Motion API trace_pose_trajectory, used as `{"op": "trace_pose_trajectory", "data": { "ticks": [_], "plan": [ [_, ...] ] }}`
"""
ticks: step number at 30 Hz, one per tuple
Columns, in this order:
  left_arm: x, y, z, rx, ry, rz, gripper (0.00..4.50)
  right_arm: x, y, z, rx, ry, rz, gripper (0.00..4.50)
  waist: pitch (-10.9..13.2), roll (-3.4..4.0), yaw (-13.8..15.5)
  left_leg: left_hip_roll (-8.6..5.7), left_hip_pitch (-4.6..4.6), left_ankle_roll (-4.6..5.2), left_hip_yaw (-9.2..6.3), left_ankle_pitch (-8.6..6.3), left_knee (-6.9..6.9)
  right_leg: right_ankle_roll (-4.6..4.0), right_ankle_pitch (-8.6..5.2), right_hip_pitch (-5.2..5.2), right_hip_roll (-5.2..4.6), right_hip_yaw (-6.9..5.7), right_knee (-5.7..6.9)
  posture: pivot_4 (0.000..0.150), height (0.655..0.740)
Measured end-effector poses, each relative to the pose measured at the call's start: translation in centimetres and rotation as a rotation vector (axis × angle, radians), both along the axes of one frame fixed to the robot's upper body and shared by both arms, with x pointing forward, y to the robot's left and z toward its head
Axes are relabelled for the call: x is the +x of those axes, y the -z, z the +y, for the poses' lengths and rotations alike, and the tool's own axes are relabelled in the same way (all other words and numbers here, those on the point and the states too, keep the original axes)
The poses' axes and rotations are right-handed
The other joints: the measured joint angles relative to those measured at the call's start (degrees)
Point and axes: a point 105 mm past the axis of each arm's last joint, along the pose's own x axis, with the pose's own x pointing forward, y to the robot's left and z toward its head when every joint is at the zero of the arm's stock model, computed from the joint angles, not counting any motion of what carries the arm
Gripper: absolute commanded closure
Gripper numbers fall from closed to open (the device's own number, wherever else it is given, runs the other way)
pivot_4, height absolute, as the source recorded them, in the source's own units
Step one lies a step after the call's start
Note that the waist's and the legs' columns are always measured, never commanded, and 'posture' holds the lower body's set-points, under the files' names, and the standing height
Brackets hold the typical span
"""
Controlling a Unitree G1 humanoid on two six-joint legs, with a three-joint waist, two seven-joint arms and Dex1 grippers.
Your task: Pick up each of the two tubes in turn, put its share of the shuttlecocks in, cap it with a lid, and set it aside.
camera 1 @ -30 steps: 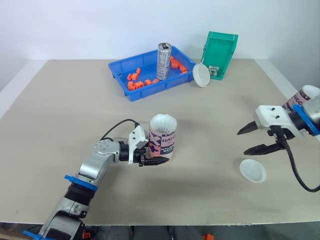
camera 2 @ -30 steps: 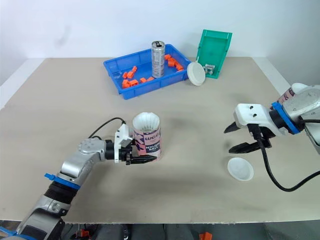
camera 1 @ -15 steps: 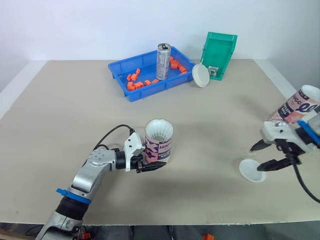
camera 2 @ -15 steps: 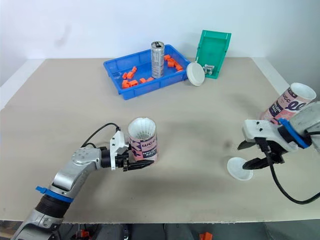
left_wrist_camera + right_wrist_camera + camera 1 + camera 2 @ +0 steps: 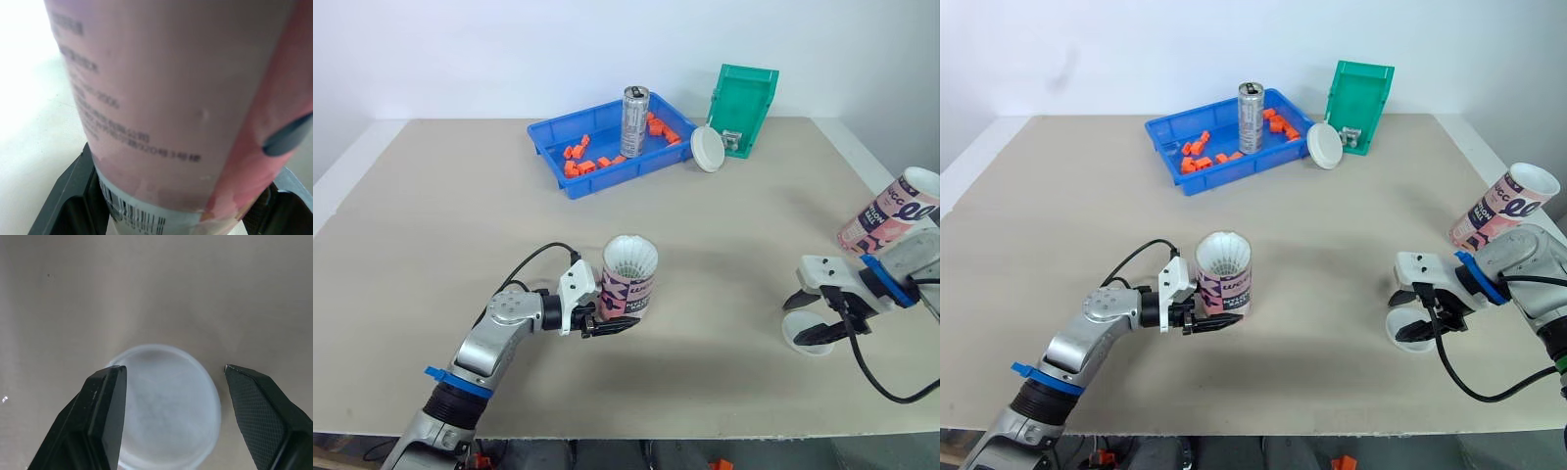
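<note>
The left pincer (image 5: pixel 610 322) is clamped low on a tube (image 5: pixel 628 282), one finger on each side. The tube is upright near the desk's (image 5: pixel 431 215) centre, toward 7 o'clock, with a white shuttlecock (image 5: pixel 630 257) in its mouth. At 4 o'clock the right pincer (image 5: pixel 172 369) is spread wide over a white lid (image 5: pixel 168 416) lying flat on the desk, one finger over its edge and the other just outside the opposite edge; whether they touch it I cannot tell. A second tube (image 5: pixel 893 210) is tilted at 3 o'clock by the desk edge, its open mouth up. At 12 o'clock a blue tray (image 5: pixel 553 162) holds orange pieces (image 5: pixel 579 162) and a can (image 5: pixel 633 120). A second lid (image 5: pixel 707 149) leans by a green bin (image 5: pixel 746 103) at 1 o'clock.
</note>
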Motion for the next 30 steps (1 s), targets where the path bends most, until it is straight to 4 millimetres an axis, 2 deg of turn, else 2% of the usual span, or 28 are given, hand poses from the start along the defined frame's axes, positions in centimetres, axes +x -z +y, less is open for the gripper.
{"op": "trace_pose_trajectory", "data": {
  "ticks": [1, 2, 3, 5, 6, 17, 19, 21, 23, 25, 27, 29, 30],
  "plan": [
    [0.1, 0.0, 0.0, 0.0, 0.0, 0.0, 1.52, 0.1, 0.0, -0.2, -0.011, 0.005, 0.0, 2.19, 0.0, 0.0, 0.0, 0.0, 0.0, 0.0, 0.0, 0.0, 0.01, 0.0, 0.0, 0.0, 0.0, 0.0, 0.0, 0.15, 0.74],
    [0.2, 0.0, 0.0, 0.0, 0.0, -0.003, 1.52, 0.2, 0.0, -0.4, -0.026, 0.007, -0.002, 2.92, 0.0, 0.0, 0.0, 0.0, 0.0, -0.01, 0.0, 0.01, 0.01, 0.0, 0.02, 0.0, 0.0, 0.0, 0.0, 0.15, 0.74],
    [0.2, 0.0, 0.0, 0.0, 0.0, -0.003, 1.52, 0.2, 0.0, -0.4, -0.027, 0.008, -0.002, 3.18, 0.0, 0.0, 0.0, 0.0, 0.0, -0.01, 0.0, 0.01, 0.01, -0.01, 0.02, -0.01, 0.0, 0.0, 0.0, 0.15, 0.74],
    [0.2, 0.0, 0.0, 0.0, -0.001, -0.003, 1.52, 0.6, -0.1, -0.6, -0.044, 0.01, -0.009, 4.16, 0.0, 0.0, 0.0, 0.0, 0.02, -0.02, 0.01, 0.01, 0.01, -0.05, 0.03, 0.0, 0.0, 0.0, 0.0, 0.15, 0.74],
    [0.2, 0.0, 0.0, 0.0, -0.001, -0.003, 1.52, 0.7, -0.2, -0.6, -0.047, 0.009, -0.012, 4.45, 0.0, 0.0, 0.0, 0.0, 0.03, -0.02, 0.02, 0.02, 0.01, -0.05, 0.04, 0.0, 0.0, 0.01, 0.0, 0.15, 0.74],
    [0.4, 0.0, 0.0, 0.0, -0.001, -0.005, 1.52, 1.0, -0.6, -0.3, -0.066, -0.033, -0.029, 4.45, 0.0, 0.0, 0.0, 0.0, 0.02, -0.03, 0.02, 0.03, 0.01, 0.0, 0.1, -0.01, 0.01, 0.03, 0.0, 0.15, 0.74],
    [0.5, 0.0, 0.0, 0.001, 0.0, -0.004, 1.52, 1.3, -1.4, 0.4, -0.047, -0.043, -0.054, 4.45, 0.0, 0.01, 0.0, 0.0, 0.02, -0.07, 0.02, 0.07, 0.01, 0.01, 0.13, -0.02, 0.01, 0.04, 0.0, 0.15, 0.74],
    [0.7, 0.0, 0.0, 0.004, 0.004, -0.002, 1.52, 1.9, -3.0, 1.4, -0.009, -0.054, -0.105, 4.45, 0.0, 0.03, 0.0, 0.0, 0.03, -0.1, 0.05, 0.12, 0.01, -0.03, 0.16, -0.03, 0.01, 0.07, 0.0, 0.15, 0.74],
    [0.8, 0.0, 0.0, 0.009, 0.009, 0.003, 1.52, 2.7, -5.5, 3.2, 0.053, -0.078, -0.178, 4.45, 0.0, 0.03, -0.1, 0.0, 0.06, -0.09, 0.05, 0.15, 0.01, -0.12, 0.16, -0.02, 0.01, 0.08, 0.0, 0.15, 0.74],
    [0.9, 0.0, 0.0, 0.019, 0.02, 0.007, 1.52, 3.2, -8.4, 6.1, 0.152, -0.137, -0.252, 4.45, 0.0, 0.03, -0.2, 0.01, 0.07, -0.08, 0.04, 0.19, 0.01, -0.22, 0.13, -0.02, 0.03, 0.08, 0.0, 0.15, 0.74],
    [1.1, 0.0, -0.1, 0.028, 0.044, 0.01, 1.52, 2.8, -11.5, 10.1, 0.273, -0.251, -0.306, 4.45, 0.0, 0.04, -0.1, 0.02, 0.07, -0.07, 0.0, 0.2, 0.01, -0.24, 0.13, 0.0, 0.05, 0.05, 0.0, 0.15, 0.74],
    [1.1, -0.1, -0.4, 0.036, 0.073, 0.013, 1.52, 2.0, -13.2, 13.2, 0.345, -0.357, -0.323, 4.45, 0.0, 0.01, 0.1, 0.02, -0.02, -0.07, -0.04, 0.21, 0.01, -0.22, 0.09, -0.01, 0.04, 0.02, -0.02, 0.15, 0.74],
    [1.1, -0.2, -0.5, 0.039, 0.079, 0.012, 1.52, 1.8, -13.4, 13.7, 0.355, -0.378, -0.324, 4.45, 0.0, 0.01, 0.1, 0.02, -0.03, -0.08, -0.03, 0.21, 0.01, -0.22, 0.09, -0.01, 0.04, 0.02, -0.04, 0.15, 0.74]
  ]
}}
